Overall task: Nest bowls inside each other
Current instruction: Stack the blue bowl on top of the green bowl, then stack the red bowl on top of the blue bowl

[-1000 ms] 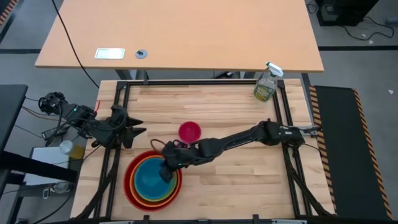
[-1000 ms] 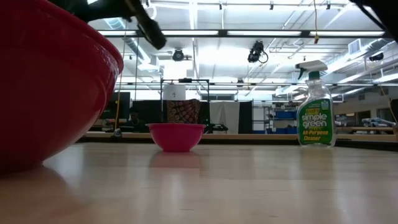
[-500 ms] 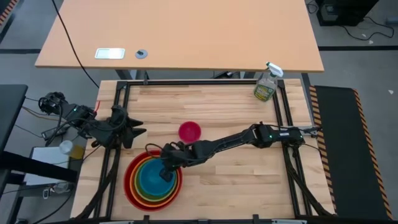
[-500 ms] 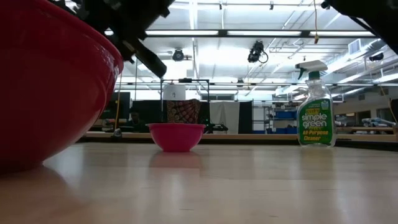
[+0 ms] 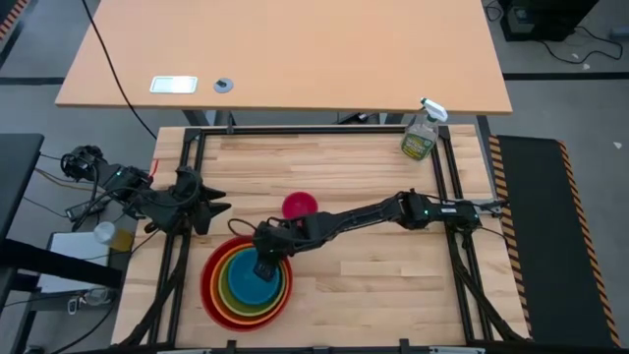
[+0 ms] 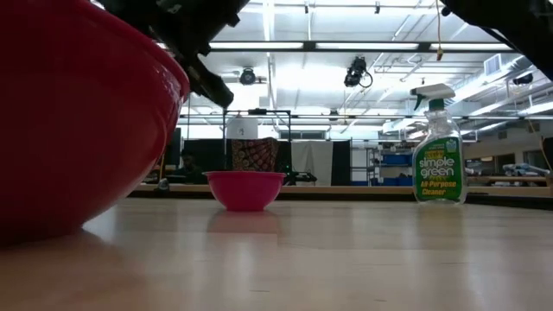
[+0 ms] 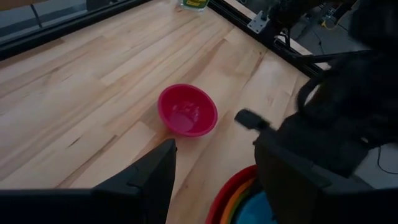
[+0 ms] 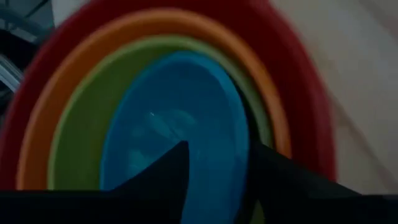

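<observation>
Red (image 5: 205, 287), orange (image 5: 217, 287), lime green (image 5: 229, 288) and blue (image 5: 252, 293) bowls sit nested at the table's near left. In the low view the red bowl (image 6: 78, 130) fills the left. My right gripper (image 5: 263, 267) is open over the blue bowl's far right rim, one finger inside it and one outside. The small pink bowl (image 5: 300, 205) rests upright on the table beyond the stack, also seen in the left wrist view (image 7: 186, 111). My left gripper (image 7: 214, 186) waits open at the table's left edge. My right gripper's open fingers straddle the blue bowl's rim (image 8: 244, 140), slanting down from the table's right. Whether either finger touches the rim I cannot tell. The blue bowl sits nested in the green bowl (image 8: 81, 143).
A clear spray bottle (image 5: 421, 133) with a green label stands at the table's far right corner, also in the low view (image 6: 438, 151). Bare wood lies between the stack and the table's right edge. Black frame rails (image 5: 177, 246) run along the table's sides.
My right gripper has sunk a little toward the stack, tipped further down and opened, letting go of the blue bowl. The blue bowl has settled into the green one. The whole stack has slid slightly toward the table's right.
</observation>
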`<action>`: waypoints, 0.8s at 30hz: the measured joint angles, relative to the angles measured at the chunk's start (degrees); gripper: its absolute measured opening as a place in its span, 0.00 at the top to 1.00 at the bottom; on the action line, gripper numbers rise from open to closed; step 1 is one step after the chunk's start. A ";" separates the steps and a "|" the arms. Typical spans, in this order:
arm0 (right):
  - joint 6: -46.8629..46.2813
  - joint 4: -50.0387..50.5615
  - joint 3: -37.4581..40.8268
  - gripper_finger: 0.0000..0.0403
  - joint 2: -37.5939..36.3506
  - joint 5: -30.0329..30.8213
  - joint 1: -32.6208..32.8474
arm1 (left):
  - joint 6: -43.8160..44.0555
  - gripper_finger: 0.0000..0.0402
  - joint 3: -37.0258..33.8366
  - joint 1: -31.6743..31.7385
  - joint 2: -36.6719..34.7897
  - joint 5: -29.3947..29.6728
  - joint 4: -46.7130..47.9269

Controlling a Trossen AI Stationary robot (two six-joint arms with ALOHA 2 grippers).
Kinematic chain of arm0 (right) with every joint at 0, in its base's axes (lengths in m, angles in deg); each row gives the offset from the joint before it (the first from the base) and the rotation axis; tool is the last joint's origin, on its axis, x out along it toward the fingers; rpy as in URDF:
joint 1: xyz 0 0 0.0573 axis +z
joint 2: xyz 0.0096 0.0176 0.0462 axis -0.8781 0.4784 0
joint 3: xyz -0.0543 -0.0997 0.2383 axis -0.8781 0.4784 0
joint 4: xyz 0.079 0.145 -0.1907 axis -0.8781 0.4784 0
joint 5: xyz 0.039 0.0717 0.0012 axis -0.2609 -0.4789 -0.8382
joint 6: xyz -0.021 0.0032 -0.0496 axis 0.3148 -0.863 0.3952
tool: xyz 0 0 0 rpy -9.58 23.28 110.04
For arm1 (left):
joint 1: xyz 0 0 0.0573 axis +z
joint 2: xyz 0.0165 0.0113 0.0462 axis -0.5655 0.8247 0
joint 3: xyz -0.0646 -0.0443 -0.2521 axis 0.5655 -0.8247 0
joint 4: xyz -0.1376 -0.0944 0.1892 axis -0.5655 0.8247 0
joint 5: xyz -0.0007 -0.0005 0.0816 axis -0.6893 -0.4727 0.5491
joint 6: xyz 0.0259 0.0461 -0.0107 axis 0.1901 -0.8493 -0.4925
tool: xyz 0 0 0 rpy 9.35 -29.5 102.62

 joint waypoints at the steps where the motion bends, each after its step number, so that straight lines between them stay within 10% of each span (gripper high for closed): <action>1: 0.62 0.73 -1.23 0.54 0.00 0.02 -0.02 | 0.00 0.45 0.00 -0.01 -0.01 0.00 0.16; 24: 7.64 32.50 0.67 0.52 -7.69 9.46 -5.09 | -3.42 0.45 0.00 -0.17 0.83 -5.09 0.52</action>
